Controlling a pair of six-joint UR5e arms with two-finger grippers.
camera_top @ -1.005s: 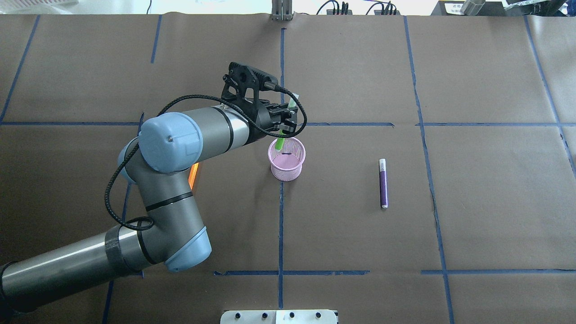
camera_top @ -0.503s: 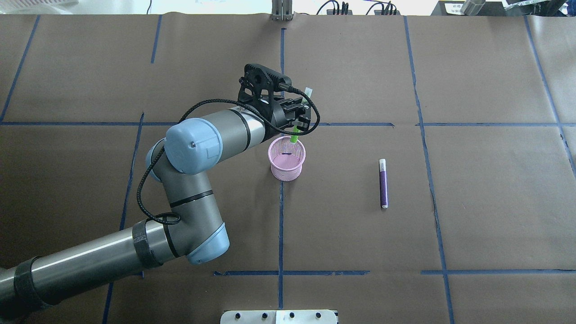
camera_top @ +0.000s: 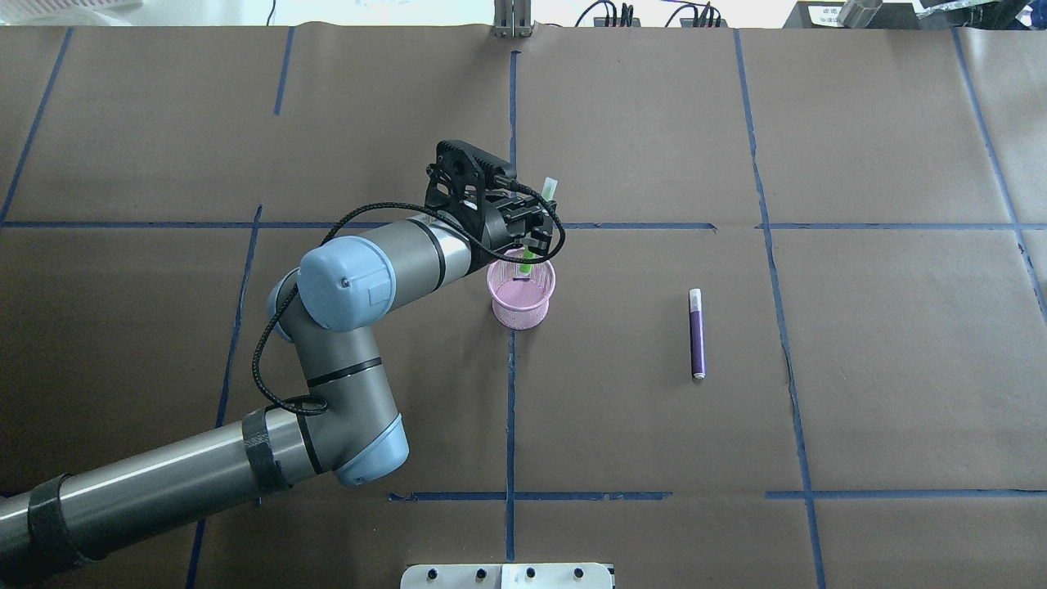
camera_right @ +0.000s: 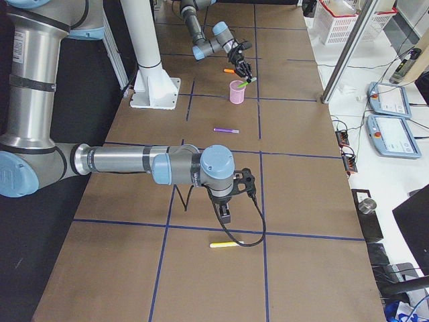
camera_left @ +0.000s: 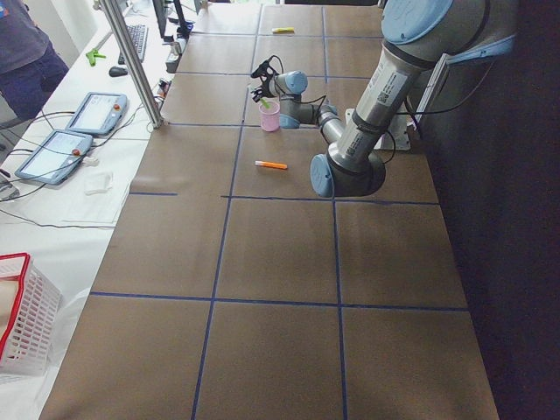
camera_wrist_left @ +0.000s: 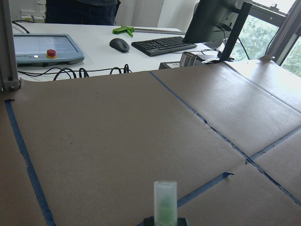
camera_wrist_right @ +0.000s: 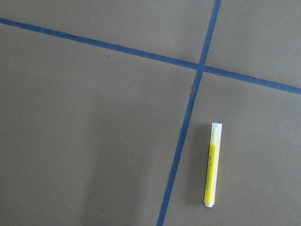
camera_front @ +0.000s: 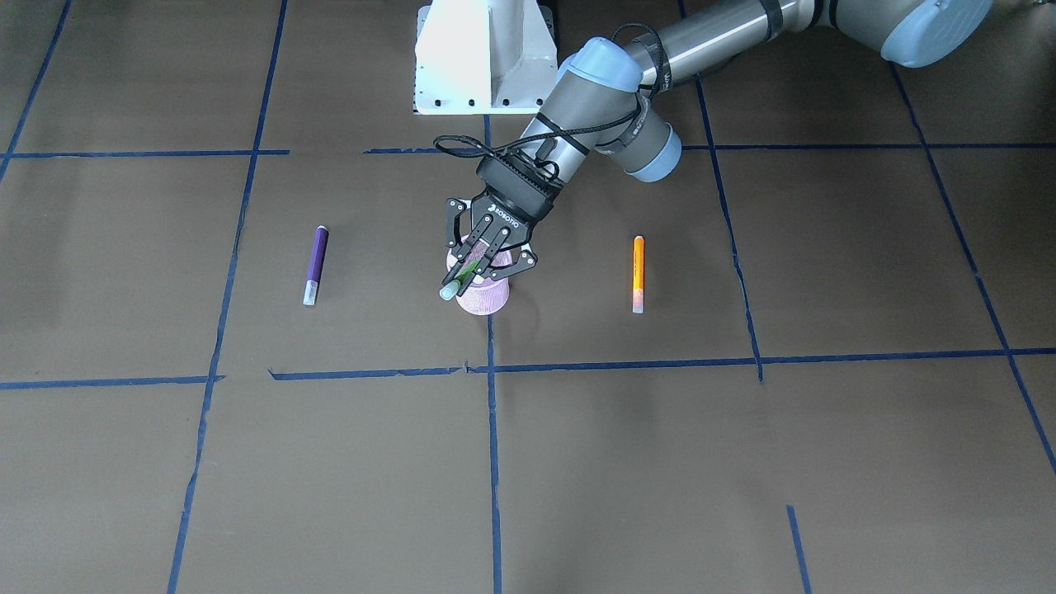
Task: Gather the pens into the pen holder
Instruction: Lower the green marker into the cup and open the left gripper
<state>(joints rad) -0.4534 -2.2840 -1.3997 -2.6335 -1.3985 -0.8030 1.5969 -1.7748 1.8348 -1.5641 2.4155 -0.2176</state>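
The pink mesh pen holder (camera_top: 519,311) (camera_front: 488,302) stands near the table's centre. My left gripper (camera_top: 530,237) (camera_front: 483,268) hangs over it, shut on the green pen (camera_top: 549,190) (camera_front: 456,285). That pen is tilted, its lower end inside the cup's mouth and its pale cap (camera_wrist_left: 165,200) pointing up and away. The purple pen (camera_top: 696,334) (camera_front: 314,262) lies flat on the robot's right of the cup. The orange pen (camera_front: 638,272) (camera_left: 271,164) lies flat on the other side, hidden under the arm in the overhead view. My right gripper (camera_right: 226,216) shows only in the exterior right view; I cannot tell its state.
A yellow pen (camera_wrist_right: 212,165) (camera_right: 223,245) lies on the brown paper below the right wrist, beside a blue tape line. The white robot base (camera_front: 483,58) stands at the table's edge. Control pendants (camera_left: 74,131) and a keyboard (camera_wrist_left: 162,45) sit on the bench beyond the table.
The left gripper first swung to the right with the green pen, then came back slightly left and down, so the pen's lower end now sits inside the cup's mouth.
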